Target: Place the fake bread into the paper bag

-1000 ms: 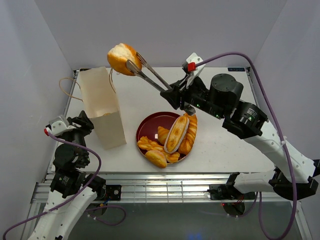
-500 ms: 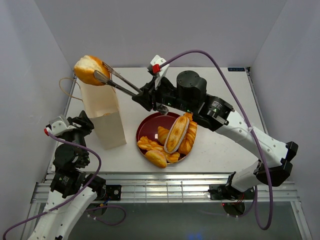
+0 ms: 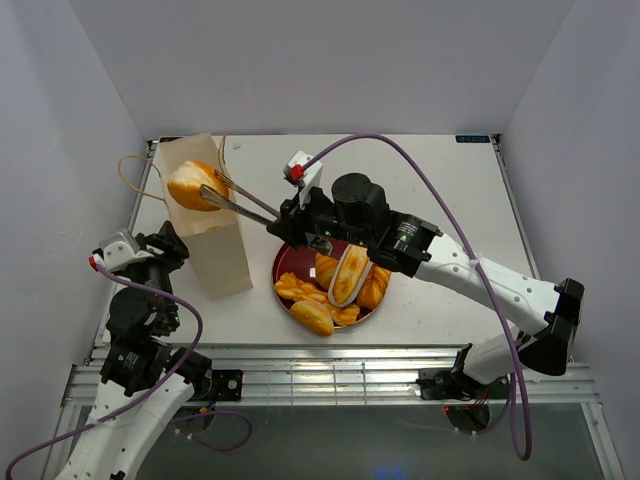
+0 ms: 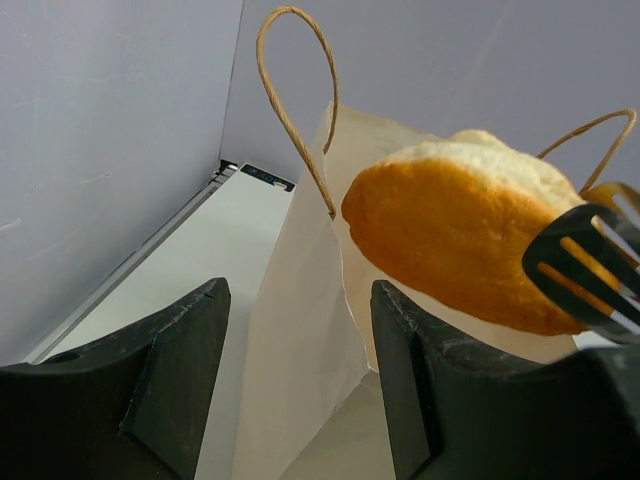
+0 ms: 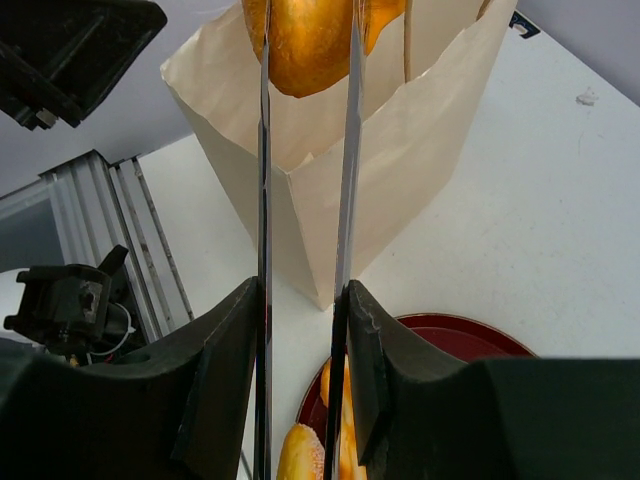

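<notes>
My right gripper (image 3: pixel 291 222) is shut on metal tongs (image 3: pixel 240 200) that grip a round golden bun (image 3: pixel 190 184). The bun hangs at the open mouth of the upright pale paper bag (image 3: pixel 220 250). In the right wrist view the tongs (image 5: pixel 265 200) run from the gripper (image 5: pixel 300 295) to the bun (image 5: pixel 310 35) above the bag (image 5: pixel 400 180). My left gripper (image 3: pixel 166 245) is open and empty beside the bag's near left side. Its view shows the gripper (image 4: pixel 298 292), the bag (image 4: pixel 300 330), the bun (image 4: pixel 460 235) and a tong tip (image 4: pixel 585 255).
A dark red plate (image 3: pixel 293 255) right of the bag holds several more breads (image 3: pixel 345 280): a long striped loaf, rolls and a braid. The bag's string handles (image 4: pixel 295 110) stick up and out to the left. Grey walls close in the table at left, back and right.
My right arm has swung the tongs and bun left from above the table's back to over the bag, then lowered the bun to the bag's mouth. The left arm has not moved.
</notes>
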`<state>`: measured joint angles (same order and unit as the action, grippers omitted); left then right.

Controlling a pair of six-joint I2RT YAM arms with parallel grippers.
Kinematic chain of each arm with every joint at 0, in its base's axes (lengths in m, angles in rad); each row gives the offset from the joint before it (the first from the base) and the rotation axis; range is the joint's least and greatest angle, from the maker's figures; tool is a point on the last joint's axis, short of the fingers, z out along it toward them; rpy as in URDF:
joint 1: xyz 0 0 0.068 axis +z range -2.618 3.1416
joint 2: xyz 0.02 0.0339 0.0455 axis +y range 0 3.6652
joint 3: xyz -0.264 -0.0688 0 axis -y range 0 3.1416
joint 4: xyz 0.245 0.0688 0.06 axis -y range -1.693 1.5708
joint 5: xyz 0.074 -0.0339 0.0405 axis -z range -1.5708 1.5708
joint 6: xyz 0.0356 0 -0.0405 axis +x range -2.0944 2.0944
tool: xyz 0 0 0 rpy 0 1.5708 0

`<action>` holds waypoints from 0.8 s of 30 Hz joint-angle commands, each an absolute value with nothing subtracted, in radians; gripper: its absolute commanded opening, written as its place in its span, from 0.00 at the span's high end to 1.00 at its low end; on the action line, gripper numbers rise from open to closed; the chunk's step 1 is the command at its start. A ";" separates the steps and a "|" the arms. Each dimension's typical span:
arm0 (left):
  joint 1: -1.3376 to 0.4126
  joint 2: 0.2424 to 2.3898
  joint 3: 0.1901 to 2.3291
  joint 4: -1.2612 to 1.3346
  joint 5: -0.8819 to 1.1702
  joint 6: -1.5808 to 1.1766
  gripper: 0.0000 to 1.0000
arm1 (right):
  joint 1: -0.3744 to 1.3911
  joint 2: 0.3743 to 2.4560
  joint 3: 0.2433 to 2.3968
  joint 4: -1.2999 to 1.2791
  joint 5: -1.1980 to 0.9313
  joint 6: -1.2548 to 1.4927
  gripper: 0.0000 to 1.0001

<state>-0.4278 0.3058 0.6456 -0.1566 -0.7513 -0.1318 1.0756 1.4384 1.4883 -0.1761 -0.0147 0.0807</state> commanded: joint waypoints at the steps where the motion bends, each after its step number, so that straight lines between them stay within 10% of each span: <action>1: -0.433 0.311 0.640 -0.156 -0.736 -0.137 0.31 | 1.081 1.367 1.474 -0.038 -0.005 0.097 0.92; 24: -0.433 0.313 0.640 -0.158 -0.729 -0.138 0.31 | 1.081 1.358 1.431 -0.072 -0.018 0.109 0.55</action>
<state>-0.4278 0.3058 0.6456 -0.1566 -0.7437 -0.1322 1.0760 1.3930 1.4246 -0.1555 -0.0151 0.1036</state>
